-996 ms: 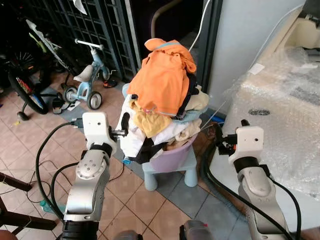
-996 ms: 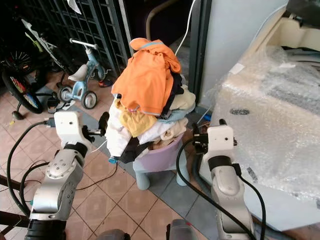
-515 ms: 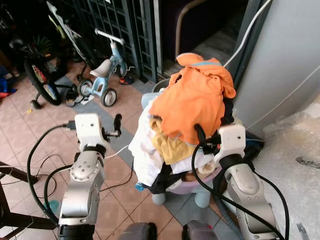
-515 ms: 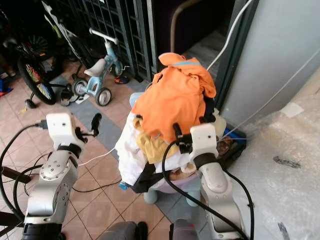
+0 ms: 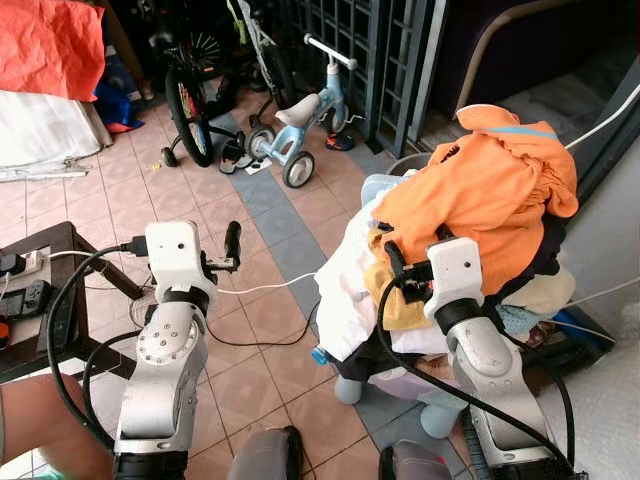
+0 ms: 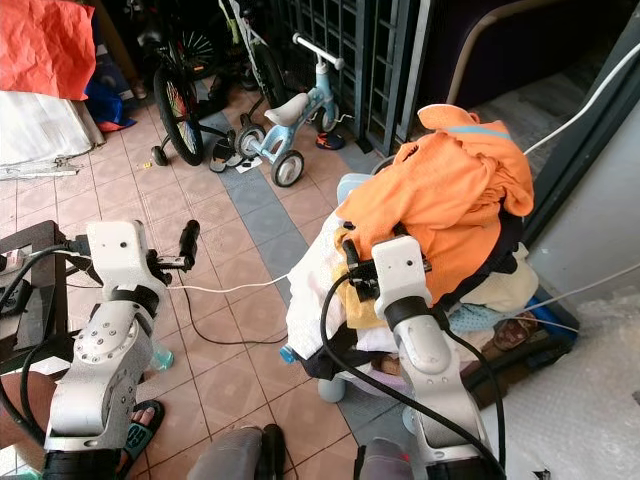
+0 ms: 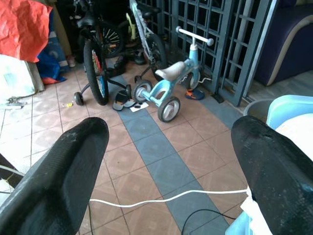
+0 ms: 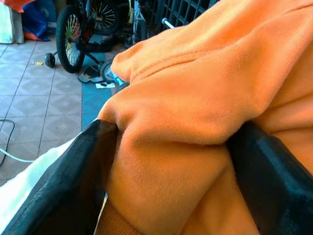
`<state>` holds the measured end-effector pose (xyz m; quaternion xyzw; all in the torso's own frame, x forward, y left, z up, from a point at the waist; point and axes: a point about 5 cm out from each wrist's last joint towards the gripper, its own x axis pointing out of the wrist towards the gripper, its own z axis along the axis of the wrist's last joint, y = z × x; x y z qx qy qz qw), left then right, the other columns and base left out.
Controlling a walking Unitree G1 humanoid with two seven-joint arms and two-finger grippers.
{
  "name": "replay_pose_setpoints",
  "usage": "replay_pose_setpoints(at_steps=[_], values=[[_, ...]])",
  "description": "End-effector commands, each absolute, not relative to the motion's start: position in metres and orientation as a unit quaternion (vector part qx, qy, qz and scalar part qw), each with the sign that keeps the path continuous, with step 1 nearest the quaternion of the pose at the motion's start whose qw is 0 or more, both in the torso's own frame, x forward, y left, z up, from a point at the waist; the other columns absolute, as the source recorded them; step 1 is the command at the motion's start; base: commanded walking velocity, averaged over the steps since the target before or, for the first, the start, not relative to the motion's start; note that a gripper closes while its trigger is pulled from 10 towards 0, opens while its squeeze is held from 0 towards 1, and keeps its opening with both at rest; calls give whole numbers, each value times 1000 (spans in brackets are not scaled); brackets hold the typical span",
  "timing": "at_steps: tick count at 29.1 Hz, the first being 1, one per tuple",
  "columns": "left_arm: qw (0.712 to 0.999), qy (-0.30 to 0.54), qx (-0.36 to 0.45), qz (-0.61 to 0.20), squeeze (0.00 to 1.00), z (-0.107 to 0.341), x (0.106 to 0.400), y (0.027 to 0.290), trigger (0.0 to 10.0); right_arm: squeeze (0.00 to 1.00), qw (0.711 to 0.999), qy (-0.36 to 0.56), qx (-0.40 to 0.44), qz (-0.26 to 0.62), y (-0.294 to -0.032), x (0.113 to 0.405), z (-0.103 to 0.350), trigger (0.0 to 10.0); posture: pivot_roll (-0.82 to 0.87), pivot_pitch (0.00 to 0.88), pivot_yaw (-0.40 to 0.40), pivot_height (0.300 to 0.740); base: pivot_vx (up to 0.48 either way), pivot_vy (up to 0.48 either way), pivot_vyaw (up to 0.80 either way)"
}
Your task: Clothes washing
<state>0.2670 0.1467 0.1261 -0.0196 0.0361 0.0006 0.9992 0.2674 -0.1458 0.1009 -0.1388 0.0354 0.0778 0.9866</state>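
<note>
A tall pile of clothes sits in a lilac basket on a light blue stool (image 5: pixel 346 390). An orange garment (image 5: pixel 490 195) lies on top, with white cloth (image 5: pixel 345 290) and yellow cloth (image 5: pixel 400 310) hanging below it. My right gripper (image 5: pixel 392 268) is pressed into the near side of the pile. In the right wrist view it (image 8: pixel 173 147) is open, its fingers (image 8: pixel 73 181) wide apart with a fold of the orange garment (image 8: pixel 195 88) bulging between them. My left gripper (image 5: pixel 232 240) is held open over the tiled floor, left of the pile, with nothing in it (image 7: pixel 166 161).
A blue tricycle (image 5: pixel 300 120) and a bicycle (image 5: pixel 190 100) stand by the metal gate (image 5: pixel 390 40). A white cable (image 5: pixel 265 290) crosses the floor tiles. A dark table (image 5: pixel 40 260) is at my left, with a person's sandalled foot (image 6: pixel 140 428) beside it. Bubble wrap (image 6: pixel 590 400) lies at the lower right.
The whole view has swung left, so the wrapped washing machine has slid out to the right. My right gripper, earlier beside the machine, is now against the clothes pile.
</note>
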Motion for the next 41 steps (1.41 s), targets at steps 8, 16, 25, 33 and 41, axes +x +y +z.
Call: replay_pose_setpoints(at_steps=[8, 16, 25, 33, 41], values=[[999, 43, -14, 6, 0, 124, 264, 149, 10000, 0, 987, 80, -136, 20, -160, 279, 89, 0, 26, 127, 57, 740, 0, 0, 0], [999, 44, -28, -9, 0, 124, 267, 145, 10000, 0, 993, 47, -105, 24, -151, 282, 97, 0, 20, 108, 59, 740, 0, 0, 0], [999, 40, -27, -16, 0, 124, 269, 144, 10000, 0, 997, -10, -73, 23, -150, 282, 114, 0, 13, 104, 65, 740, 0, 0, 0], [998, 53, -28, -14, 0, 121, 268, 143, 10000, 0, 995, -75, -28, 51, -140, 281, 141, 0, 5, 110, 62, 740, 0, 0, 0], [998, 37, -2, -41, 0, 124, 267, 134, 10000, 0, 992, -109, -2, 56, -137, 282, 162, 0, -5, 116, 63, 740, 0, 0, 0]])
